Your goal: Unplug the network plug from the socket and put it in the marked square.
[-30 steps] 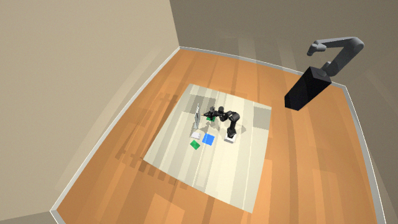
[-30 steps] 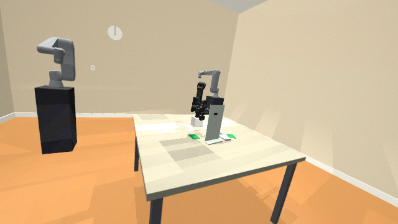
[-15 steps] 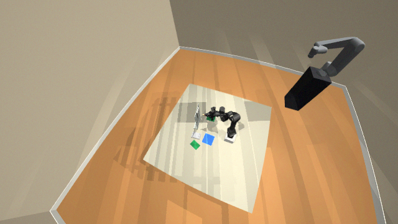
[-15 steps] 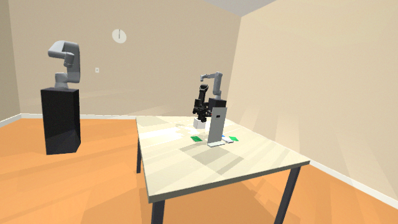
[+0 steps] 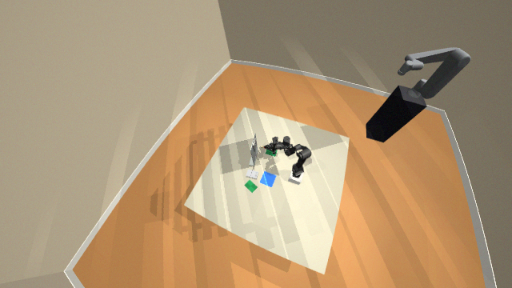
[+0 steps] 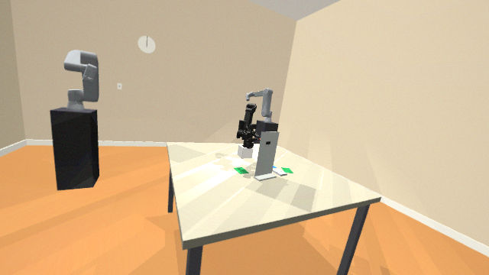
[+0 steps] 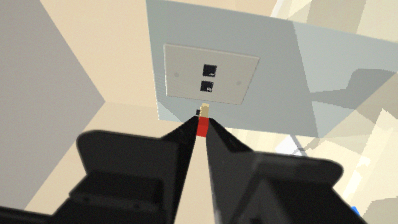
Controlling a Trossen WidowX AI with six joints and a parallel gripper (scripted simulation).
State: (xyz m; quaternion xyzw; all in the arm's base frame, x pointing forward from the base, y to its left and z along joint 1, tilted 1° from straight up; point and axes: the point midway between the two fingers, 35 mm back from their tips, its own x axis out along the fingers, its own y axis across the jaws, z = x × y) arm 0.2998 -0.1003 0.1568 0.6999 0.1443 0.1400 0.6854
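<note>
Pale table [image 6: 214, 198]; end effector [image 7: 202, 125] pinching red plug [image 7: 202, 128], clear of panel [image 7: 280, 75]; no readable writing.

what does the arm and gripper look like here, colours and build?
The arm is dark grey to black with chunky rounded joints, mounted on a small white base block. The gripper has two black, wedge-shaped fingers tapering to narrow tips from blocky housings. No cables or markings are discernible.
</note>
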